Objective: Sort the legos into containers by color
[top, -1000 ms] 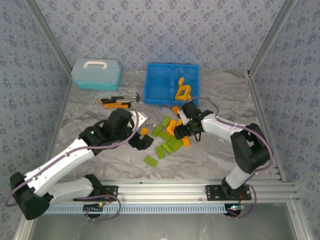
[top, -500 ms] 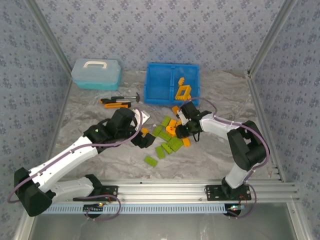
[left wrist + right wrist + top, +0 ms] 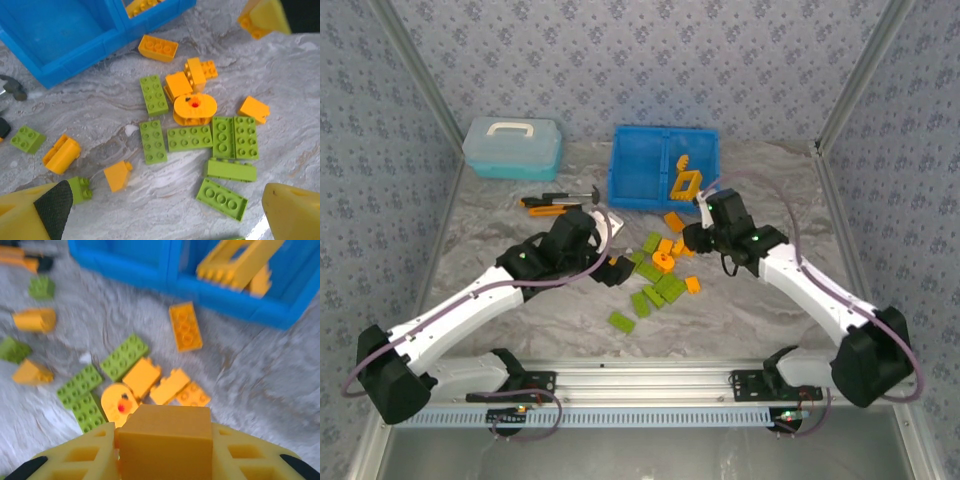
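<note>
Lime green and orange legos [image 3: 660,275] lie scattered on the marble table in front of the blue bin [image 3: 613,180]. An open orange frame [image 3: 686,183] leans in the bin's right compartment; the left one looks bare. My right gripper [image 3: 695,238] hangs above the pile's far edge, shut on an orange brick [image 3: 165,440]. Below it I see the round orange piece [image 3: 119,400] and the bin [image 3: 150,265]. My left gripper [image 3: 615,268] stands open and empty over the pile's left side, its fingers [image 3: 40,212] spread wide above green bricks [image 3: 222,192].
A pale teal lidded box [image 3: 512,147] sits at the back left. An orange-and-black utility knife [image 3: 552,210] and a small tool [image 3: 570,195] lie left of the bin. Patterned walls close in both sides and the back.
My right gripper closed on the orange brick and lifted it back toward the bin, its arm stretching out. My left gripper barely moved, staying open.
</note>
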You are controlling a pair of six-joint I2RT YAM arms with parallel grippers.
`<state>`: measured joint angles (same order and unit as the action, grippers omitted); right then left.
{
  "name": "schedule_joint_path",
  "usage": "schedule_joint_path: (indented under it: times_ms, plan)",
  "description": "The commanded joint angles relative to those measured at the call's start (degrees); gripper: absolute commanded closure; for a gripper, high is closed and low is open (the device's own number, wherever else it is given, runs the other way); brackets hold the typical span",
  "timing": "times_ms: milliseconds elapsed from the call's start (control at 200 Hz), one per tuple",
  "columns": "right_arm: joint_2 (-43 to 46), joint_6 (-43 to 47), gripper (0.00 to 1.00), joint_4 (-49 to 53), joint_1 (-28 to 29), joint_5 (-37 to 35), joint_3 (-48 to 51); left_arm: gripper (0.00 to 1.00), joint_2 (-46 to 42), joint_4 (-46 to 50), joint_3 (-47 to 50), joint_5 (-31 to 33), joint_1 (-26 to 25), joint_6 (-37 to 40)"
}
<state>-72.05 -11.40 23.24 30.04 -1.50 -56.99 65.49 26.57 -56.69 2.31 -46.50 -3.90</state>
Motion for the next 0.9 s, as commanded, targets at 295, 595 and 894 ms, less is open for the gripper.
schedule_joint_path:
  times_ms: [295, 595, 894]
  plan:
    - [-24.9, 0.7, 0.63, -2.6, -6.9, -4.3, -32.6, 0.01, -7.8, -6.1, 3.6, -5.2, 0.0, -4.8]
    - [-54.9, 0.6, 0.63, 10.1, -12.6, -3.3, -65.1, 0.01, -11.7, -6.6, 7.3, -4.2, -0.1, -6.4]
    - [-70.0, 0.3, 0.58, 19.1, -14.8, -1.1, -85.7, 0.01, -12.8, -6.9, 8.8, -2.6, -0.1, -6.4]
